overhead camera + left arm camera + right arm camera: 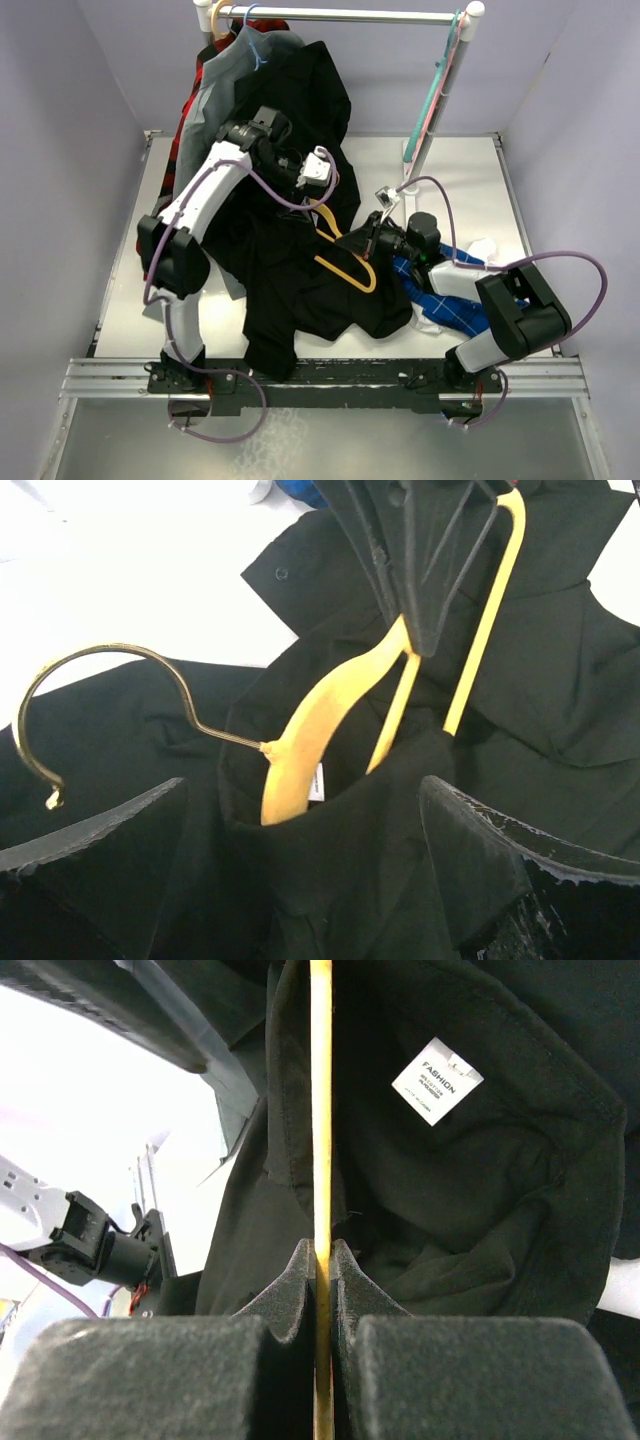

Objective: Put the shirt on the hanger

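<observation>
Right gripper (322,1253) is clamped tight on the thin bar of the yellow hanger (321,1110), one shoulder tucked into the black shirt (480,1210) at its collar, mid-table (455,175). We see the left gripper (305,785) spread wide, w/ collar fabric between its fingers.

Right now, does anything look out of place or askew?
The yellow hanger sits partly inside the collar of the black shirt, hook poking out sideways, while the right gripper pinches its bar. A blue-checked shirt lies crumpled beneath that arm.
</observation>
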